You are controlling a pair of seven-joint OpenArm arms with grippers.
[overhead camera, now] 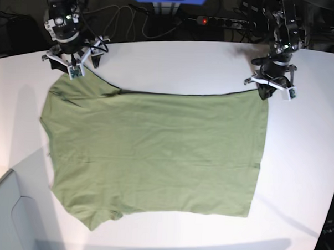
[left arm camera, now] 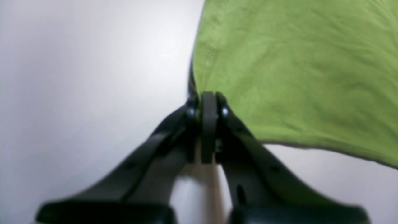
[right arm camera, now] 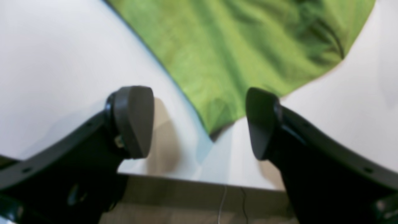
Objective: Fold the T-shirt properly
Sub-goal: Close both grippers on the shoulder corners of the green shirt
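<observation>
The T-shirt (overhead camera: 154,152) lies flat on the white table (overhead camera: 186,62), long axis running left to right, sleeves at the left. The left gripper (left arm camera: 209,102) is clenched on its far right corner. The right gripper (right arm camera: 199,121) stands released over the far left corner.

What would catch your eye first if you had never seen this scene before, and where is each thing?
The green T-shirt dominates, spread flat across the middle of the white table. At its far corners stand two black arms: the left gripper, on the base view's right, is shut on a corner of the cloth. The right gripper, at the other corner, stands open, with the fabric's tip between its pads.
</observation>
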